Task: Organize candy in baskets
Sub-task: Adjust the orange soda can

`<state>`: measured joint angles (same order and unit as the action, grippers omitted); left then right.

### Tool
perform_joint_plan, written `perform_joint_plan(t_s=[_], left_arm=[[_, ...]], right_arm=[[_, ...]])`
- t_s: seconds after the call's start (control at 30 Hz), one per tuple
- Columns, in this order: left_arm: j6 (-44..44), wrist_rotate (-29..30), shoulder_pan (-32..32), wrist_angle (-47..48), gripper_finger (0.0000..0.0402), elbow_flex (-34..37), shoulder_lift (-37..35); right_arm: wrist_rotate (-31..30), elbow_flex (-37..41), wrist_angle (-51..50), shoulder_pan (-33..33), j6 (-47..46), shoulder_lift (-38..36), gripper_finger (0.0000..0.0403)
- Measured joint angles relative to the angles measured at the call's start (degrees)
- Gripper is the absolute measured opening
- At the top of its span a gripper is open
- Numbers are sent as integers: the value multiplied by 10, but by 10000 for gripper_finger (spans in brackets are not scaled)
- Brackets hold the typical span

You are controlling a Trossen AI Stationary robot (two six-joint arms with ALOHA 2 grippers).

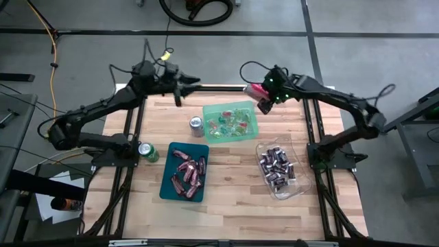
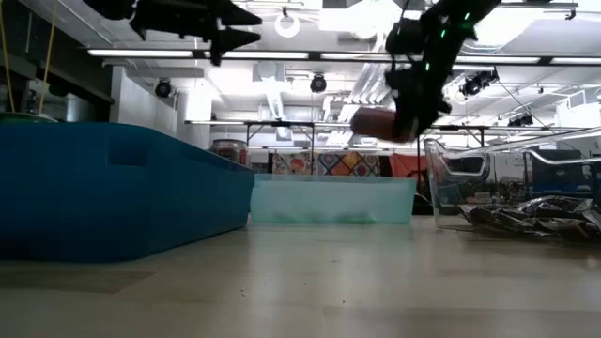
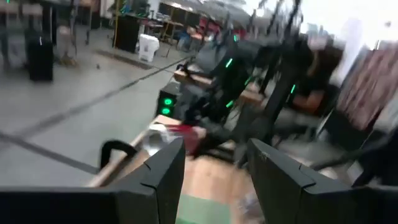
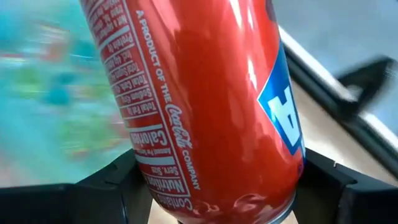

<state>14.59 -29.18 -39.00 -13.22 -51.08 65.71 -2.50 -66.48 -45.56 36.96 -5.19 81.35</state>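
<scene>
Your counter (image 1: 233, 206) carries three baskets: the dark teal one (image 1: 167, 185) at 7 o'clock with pinkish-red bars (image 1: 190, 173), the light green one (image 1: 208, 112) near centre with small green and red pieces (image 1: 232, 121), and the clear one (image 1: 296, 189) at 4 o'clock with dark mini bars (image 1: 276, 167). Your right gripper (image 1: 263, 97), at 1 o'clock above the far edge, has its fingers closed on a red soda can (image 4: 199, 106). Your left gripper (image 1: 185, 84) hovers at 11 o'clock, its fingers (image 3: 165, 171) partly open and holding nothing. A silver can (image 1: 196, 125) stands just beside the green basket; a green can (image 1: 147, 151) stands at 9 o'clock.
</scene>
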Motion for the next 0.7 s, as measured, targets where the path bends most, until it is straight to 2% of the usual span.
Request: perform_joint_plan(t_s=[0.17,0.37,0.5,0.7], left_arm=[[-189,58,73,54,169,-44,51],[-355,148,135,183,210,-111,102],[-393,215,164,218,253,-141,123],[-365,259,182,271,311,-181,134]], right_arm=[[27,0,22,-71,-26,-48,270],[10,-21,60,-158,-36,-38,270],[-20,-51,67,-186,-35,-26,270],[-20,-84,69,-191,-33,-12,270]])
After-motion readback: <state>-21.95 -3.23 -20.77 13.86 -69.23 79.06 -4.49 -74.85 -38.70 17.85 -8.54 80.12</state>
